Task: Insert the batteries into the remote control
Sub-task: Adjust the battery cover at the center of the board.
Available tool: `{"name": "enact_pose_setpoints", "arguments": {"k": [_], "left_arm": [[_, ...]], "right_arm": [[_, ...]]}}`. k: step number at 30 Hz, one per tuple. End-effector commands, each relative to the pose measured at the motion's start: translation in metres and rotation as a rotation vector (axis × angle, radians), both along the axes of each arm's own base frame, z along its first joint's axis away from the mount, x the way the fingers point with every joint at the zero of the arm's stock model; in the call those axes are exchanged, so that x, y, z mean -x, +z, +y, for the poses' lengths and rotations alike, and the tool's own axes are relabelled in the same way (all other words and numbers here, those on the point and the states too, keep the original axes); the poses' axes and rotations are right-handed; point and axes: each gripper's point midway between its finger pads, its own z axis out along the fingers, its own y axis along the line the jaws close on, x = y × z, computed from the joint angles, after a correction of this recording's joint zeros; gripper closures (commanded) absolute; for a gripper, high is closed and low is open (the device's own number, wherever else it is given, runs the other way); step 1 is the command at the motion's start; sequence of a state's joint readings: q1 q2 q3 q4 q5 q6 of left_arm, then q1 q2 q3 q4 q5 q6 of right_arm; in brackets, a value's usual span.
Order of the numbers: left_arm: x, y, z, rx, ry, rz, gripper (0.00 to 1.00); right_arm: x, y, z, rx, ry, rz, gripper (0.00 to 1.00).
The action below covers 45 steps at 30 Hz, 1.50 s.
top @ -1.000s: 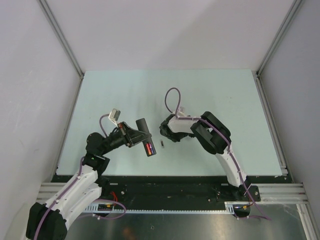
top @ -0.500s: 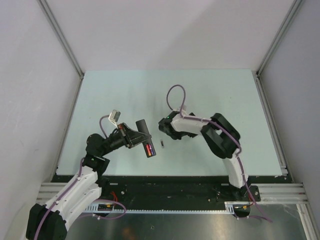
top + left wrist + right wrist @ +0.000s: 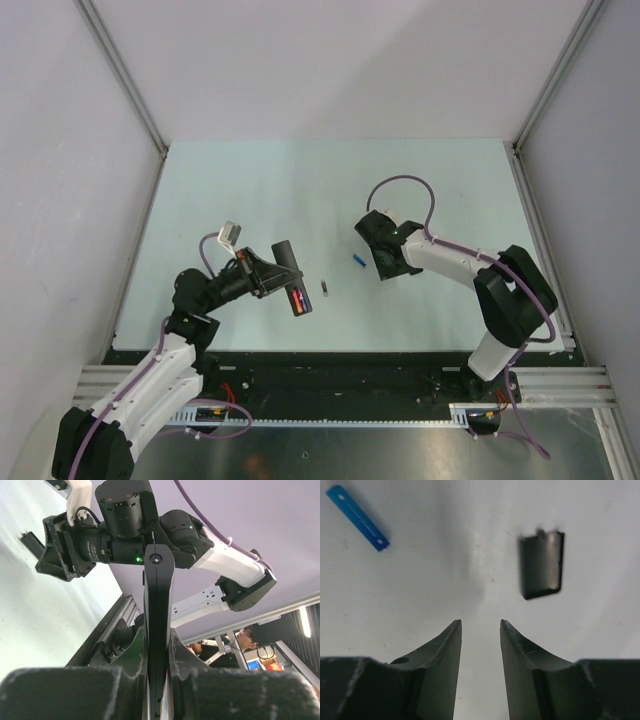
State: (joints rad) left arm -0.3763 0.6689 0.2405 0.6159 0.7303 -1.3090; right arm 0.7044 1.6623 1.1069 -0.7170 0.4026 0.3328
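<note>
Right gripper [image 3: 480,625]: jaws partly apart, empty, low over the table; probably poised for a pickup.
Left gripper [image 3: 157,640]: clamped on the remote control [image 3: 159,605], steadying it for loading.
Red battery [image 3: 297,295]: already seated, compartment facing up.
Blue battery [image 3: 357,517]: loose, upper left of the right wrist view.
Back panel [image 3: 542,565]: off, upper right, apart from the battery.

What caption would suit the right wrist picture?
Open, empty right tool hovering near a blue battery and a black back panel lying apart.

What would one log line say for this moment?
left gripper: shut on remote control | right gripper: open, empty | blue battery: on table
</note>
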Motion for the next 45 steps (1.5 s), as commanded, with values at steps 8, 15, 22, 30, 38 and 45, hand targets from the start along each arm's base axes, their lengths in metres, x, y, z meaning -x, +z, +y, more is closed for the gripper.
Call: {"name": "enact_pose_setpoints", "arguments": {"k": [8,15,22,30,38,45], "left_arm": [[-0.002,0.002,0.001,0.011,0.024,-0.025,1.00],[-0.004,0.000,0.001,0.005,0.025,-0.022,1.00],[-0.004,0.000,0.000,0.002,0.024,-0.019,1.00],[-0.006,-0.002,-0.001,-0.007,0.018,-0.013,1.00],[-0.008,-0.005,-0.002,-0.012,0.022,-0.007,1.00],[-0.010,-0.004,-0.001,-0.011,0.031,-0.007,1.00]], "right_arm": [[-0.035,-0.009,0.014,-0.115,0.024,-0.037,0.59],[-0.040,-0.013,-0.004,-0.099,-0.046,-0.030,0.49],[-0.045,-0.017,-0.014,-0.132,-0.099,-0.016,0.48],[-0.038,-0.035,-0.019,-0.157,-0.124,0.041,0.49],[-0.034,-0.049,-0.031,-0.207,-0.166,0.074,0.52],[-0.034,-0.057,-0.031,-0.274,-0.196,0.114,0.67]]}}
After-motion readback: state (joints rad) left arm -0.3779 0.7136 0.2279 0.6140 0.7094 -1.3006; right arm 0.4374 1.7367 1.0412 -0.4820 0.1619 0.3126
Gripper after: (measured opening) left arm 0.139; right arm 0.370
